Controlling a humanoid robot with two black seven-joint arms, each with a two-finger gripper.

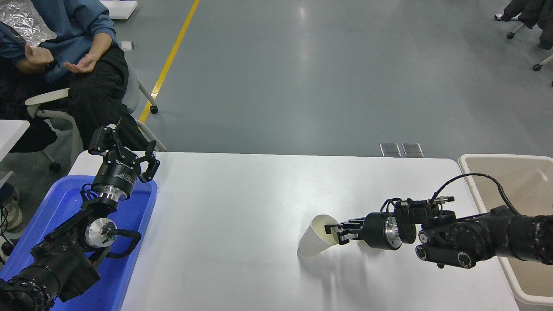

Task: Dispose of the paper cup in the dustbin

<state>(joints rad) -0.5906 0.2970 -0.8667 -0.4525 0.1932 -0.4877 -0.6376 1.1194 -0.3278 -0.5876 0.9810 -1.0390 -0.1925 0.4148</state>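
A smooth grey floor (328, 77) fills the upper half, glossy enough to carry soft pale reflections of overhead light near 12 o'clock. A yellow line (170, 58) painted on it runs diagonally from the top edge down toward 10 o'clock. Two small metal floor plates (401, 150) sit just beyond the far edge of the white worktop (242, 224), at about 3 o'clock. At 10 o'clock a person (82, 56) sits on a white wheeled chair (52, 108). At 1 o'clock, in the top right corner, more wheeled chairs (525, 21) stand draped in dark clothing. A corner of another white table (11, 134) shows at 9 o'clock.
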